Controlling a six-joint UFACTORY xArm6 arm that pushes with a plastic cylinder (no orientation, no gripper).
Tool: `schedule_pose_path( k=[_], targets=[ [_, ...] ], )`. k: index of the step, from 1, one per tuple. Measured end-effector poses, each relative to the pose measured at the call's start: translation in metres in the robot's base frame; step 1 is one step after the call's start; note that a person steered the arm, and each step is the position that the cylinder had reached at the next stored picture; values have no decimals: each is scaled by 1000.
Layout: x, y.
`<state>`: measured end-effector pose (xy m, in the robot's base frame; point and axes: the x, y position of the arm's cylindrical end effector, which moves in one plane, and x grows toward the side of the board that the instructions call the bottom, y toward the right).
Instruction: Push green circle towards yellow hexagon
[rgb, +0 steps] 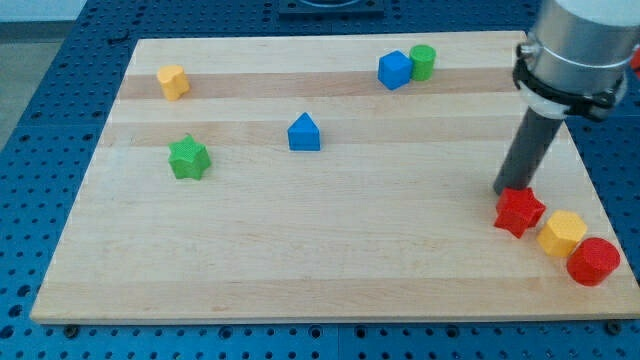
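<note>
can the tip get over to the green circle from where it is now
Probably yes. My tip sits beside the red star, and bare board lies between it and the green circle, whose right side is free; the blue cube touches its left.

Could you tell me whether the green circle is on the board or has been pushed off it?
On the board: the green circle sits near the wooden board's top edge, touching the blue cube.
</note>
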<state>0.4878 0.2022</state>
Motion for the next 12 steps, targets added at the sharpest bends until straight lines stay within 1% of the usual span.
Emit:
schedule_pose_path(
  k=[1, 2, 3, 5, 6, 7, 8, 10, 11, 12],
  targets=[
    [5, 9],
    [-1, 10],
    [-62, 10],
    [-213, 1],
    [-262, -33],
    [-265, -80],
    [-252, -91],
    [-246, -67],
    [-222, -65],
    [-178, -65]
  ],
)
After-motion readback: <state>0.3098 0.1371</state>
